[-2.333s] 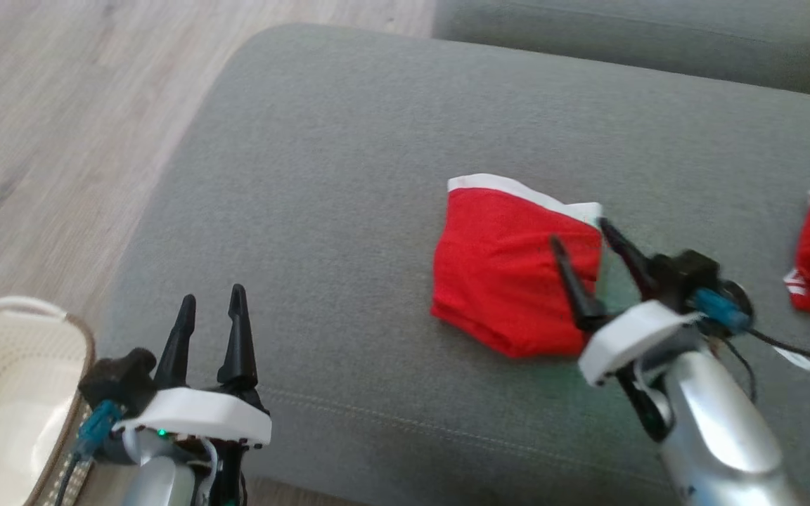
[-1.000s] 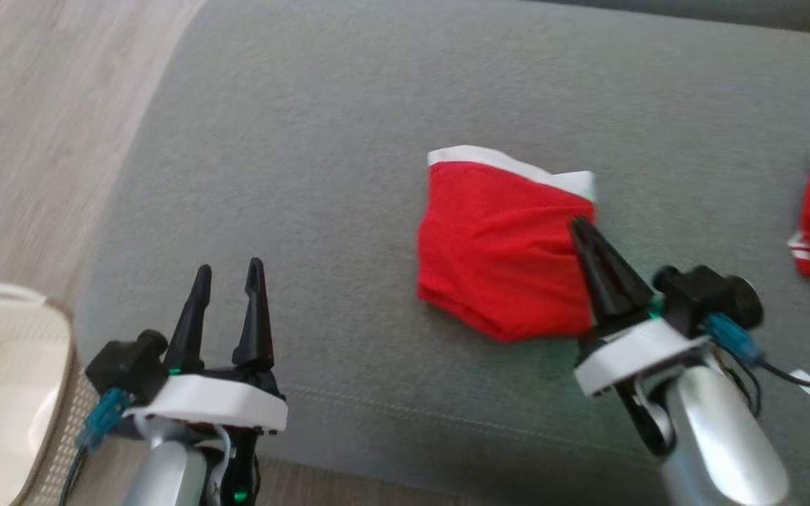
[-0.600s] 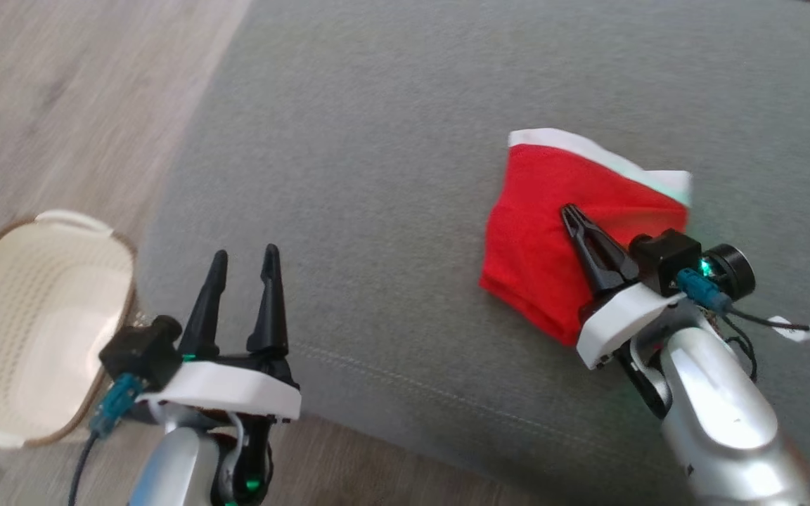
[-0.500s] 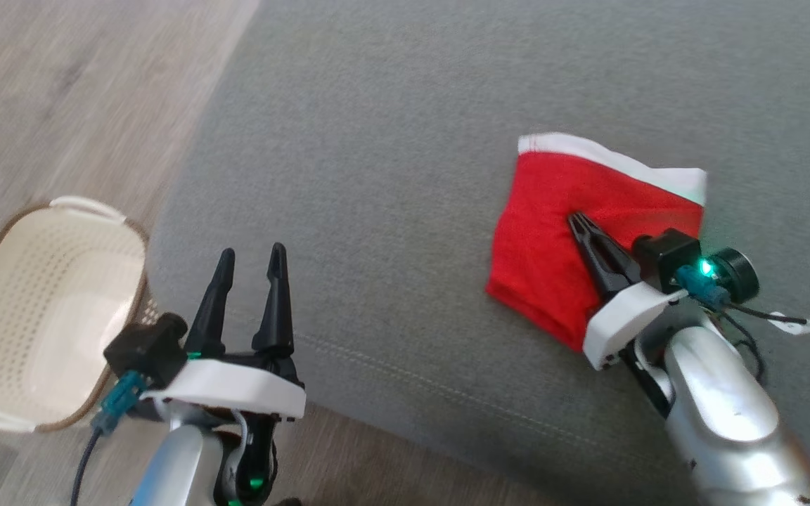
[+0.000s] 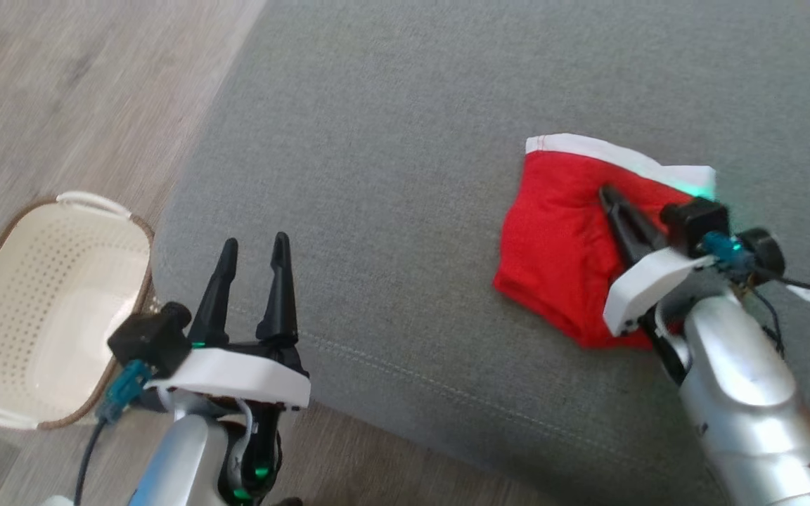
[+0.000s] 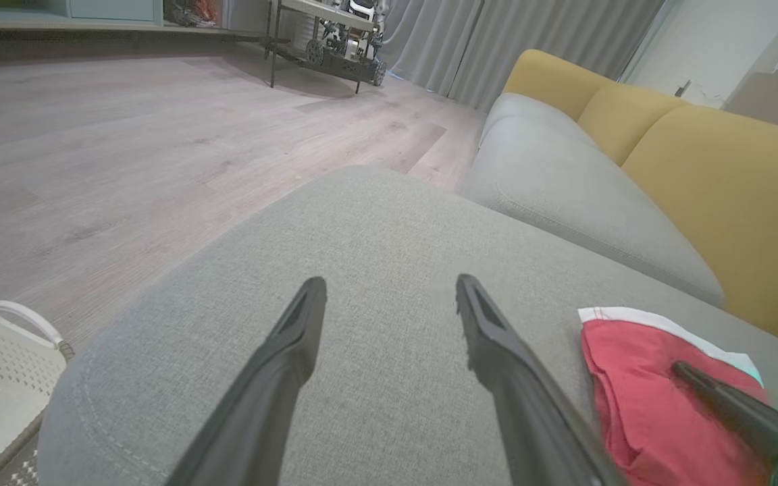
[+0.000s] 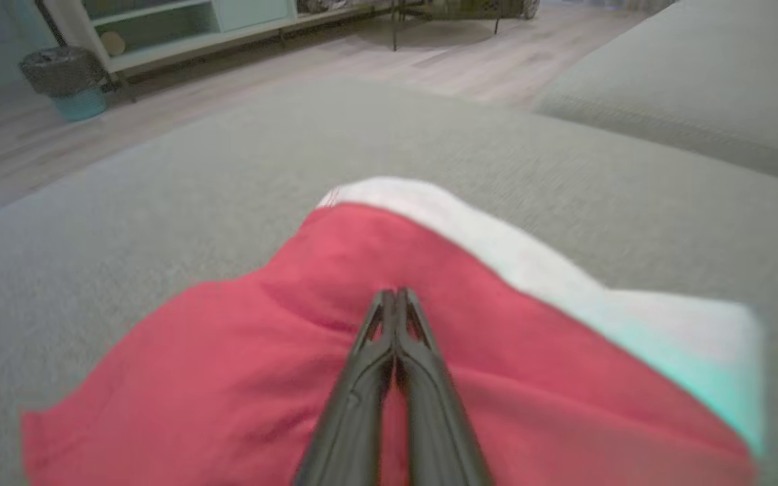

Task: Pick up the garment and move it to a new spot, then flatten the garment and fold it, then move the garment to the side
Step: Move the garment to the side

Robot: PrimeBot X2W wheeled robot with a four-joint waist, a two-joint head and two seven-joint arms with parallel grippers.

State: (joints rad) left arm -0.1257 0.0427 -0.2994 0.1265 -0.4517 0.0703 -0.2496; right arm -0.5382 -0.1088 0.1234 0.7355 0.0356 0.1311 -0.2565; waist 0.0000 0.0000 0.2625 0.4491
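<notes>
The garment (image 5: 553,239) is a red piece with a white waistband, lying folded on the grey sofa cushion (image 5: 391,140). My right gripper (image 5: 605,191) is shut and lies on top of the red cloth, tips pointing toward the waistband. In the right wrist view its closed fingers (image 7: 396,293) rest on the garment (image 7: 261,351); no cloth shows between them. My left gripper (image 5: 255,240) stands open and empty over the cushion's near left corner, far left of the garment. The left wrist view shows its spread fingers (image 6: 389,287), with the garment (image 6: 625,391) and the right gripper (image 6: 683,368) at lower right.
A cream perforated laundry basket (image 5: 46,309) stands on the wooden floor (image 5: 60,91) left of the cushion. Beyond the cushion lie a second grey seat and yellow backrests (image 6: 720,182). A shelf unit and a bin stand far off across the floor.
The camera has turned, bringing more of the basket into view. My right gripper has shut and moved from the garment's right edge down onto the red cloth and on toward the waistband. The left gripper stays open.
</notes>
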